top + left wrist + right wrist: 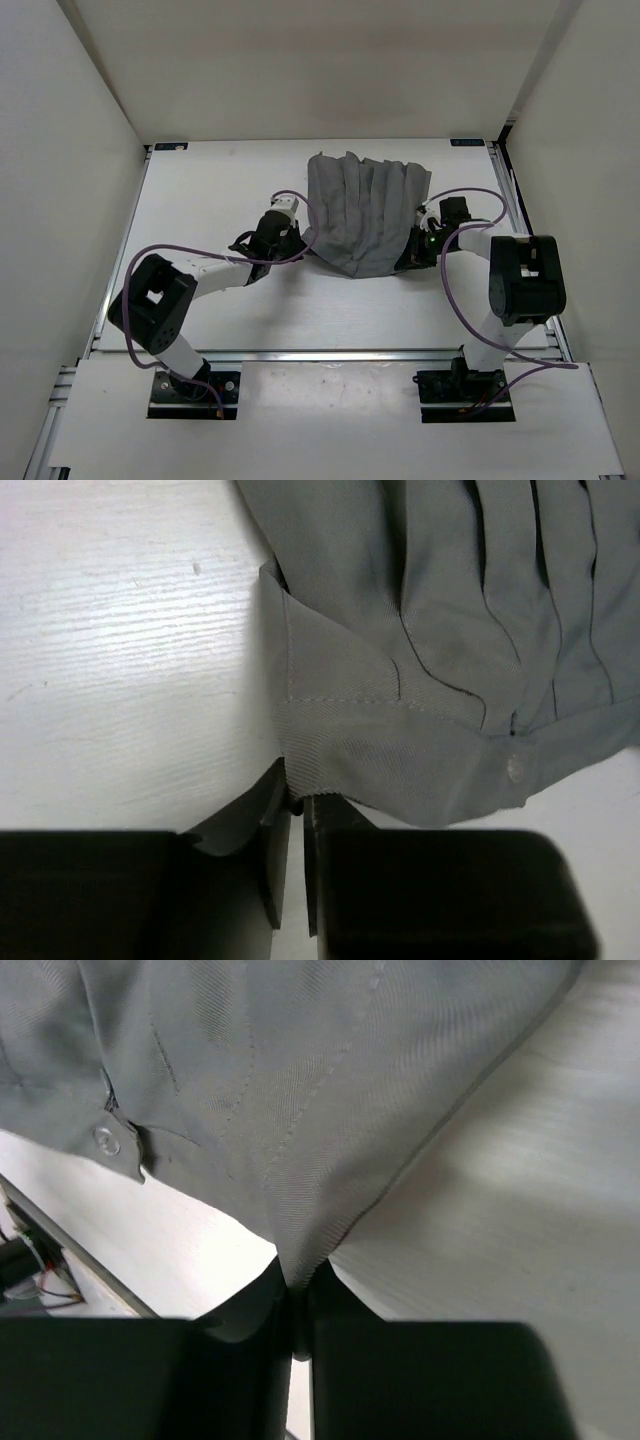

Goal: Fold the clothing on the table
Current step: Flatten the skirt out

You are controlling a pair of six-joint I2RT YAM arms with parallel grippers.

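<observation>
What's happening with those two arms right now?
Left gripper pinching the clothing, left edge. Right gripper pinching right edge. Clothing rumpled on the table, not folded. Nothing in the way.

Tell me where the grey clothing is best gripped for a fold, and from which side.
Grip the clothing at the two near corners of its stitched band, one arm per corner, coming in low from the near side along the table. The band is doubled, stitched fabric lying at the edge, so it offers a firm lip; the pleated middle would likely bunch.
</observation>
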